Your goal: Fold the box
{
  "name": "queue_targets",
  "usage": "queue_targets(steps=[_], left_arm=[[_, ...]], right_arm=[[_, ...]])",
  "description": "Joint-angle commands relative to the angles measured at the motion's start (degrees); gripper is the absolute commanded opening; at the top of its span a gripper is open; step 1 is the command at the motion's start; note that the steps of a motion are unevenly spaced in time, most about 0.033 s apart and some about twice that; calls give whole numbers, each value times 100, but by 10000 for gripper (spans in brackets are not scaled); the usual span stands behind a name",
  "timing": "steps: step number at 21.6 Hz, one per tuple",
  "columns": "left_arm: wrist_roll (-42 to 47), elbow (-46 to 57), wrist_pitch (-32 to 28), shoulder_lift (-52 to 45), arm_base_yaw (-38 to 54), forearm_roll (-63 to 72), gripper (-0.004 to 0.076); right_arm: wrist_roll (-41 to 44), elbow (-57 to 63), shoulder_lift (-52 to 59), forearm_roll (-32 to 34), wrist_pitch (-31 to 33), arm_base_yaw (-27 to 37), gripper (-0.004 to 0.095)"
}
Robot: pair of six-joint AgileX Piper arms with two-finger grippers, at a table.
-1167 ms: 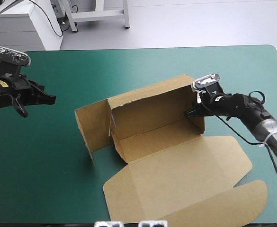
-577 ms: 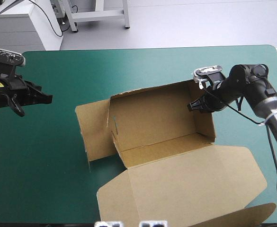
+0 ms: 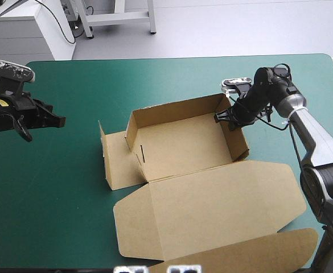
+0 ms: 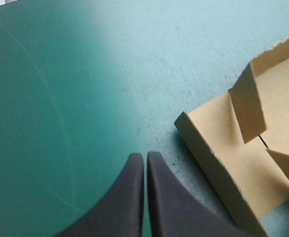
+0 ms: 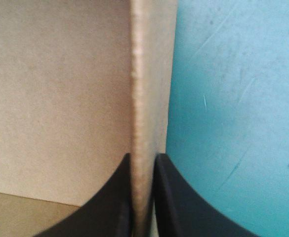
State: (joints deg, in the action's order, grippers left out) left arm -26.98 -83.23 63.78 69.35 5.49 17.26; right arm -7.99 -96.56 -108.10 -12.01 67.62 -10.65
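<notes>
Box: your box (image 3: 183,142) sits mid-table, a little right of centre, as an open tray with the far and right walls up.
End flap: the left flap (image 3: 118,165) lies folded out on the teal-green cover (image 3: 58,199).
Lid: the lid (image 3: 212,210) is flat and spreads to the table's near edge and near right corner.
Right gripper: your right gripper (image 3: 222,118) is opening around the right wall (image 5: 146,98) at its far corner, the board edge loose between both black fingers (image 5: 117,197).
Left gripper: your left gripper (image 3: 61,120) has its fingers pressed together and holds nothing. It is above bare cover near the left edge, well apart from the box.
</notes>
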Motion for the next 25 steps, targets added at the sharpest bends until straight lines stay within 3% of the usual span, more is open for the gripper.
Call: queue_targets(steps=[1,3,5,15,25], left_arm=[[2,-140,-323,-119,0,180,6],[2,-140,-312,-119,0,170,6],[2,-140,-287,-119,0,159,6],[2,-140,-263,-119,0,148,6],[2,-140,-283,-119,0,148,6]], right_arm=[[-91,-534,244,-75,-67,25,311],[-298,-1077,244,-65,409,25,496],[-310,-1272,381,-65,409,25,538],[-153,-1181,559,84,409,14,540],[-424,337,536,15,383,14,539]])
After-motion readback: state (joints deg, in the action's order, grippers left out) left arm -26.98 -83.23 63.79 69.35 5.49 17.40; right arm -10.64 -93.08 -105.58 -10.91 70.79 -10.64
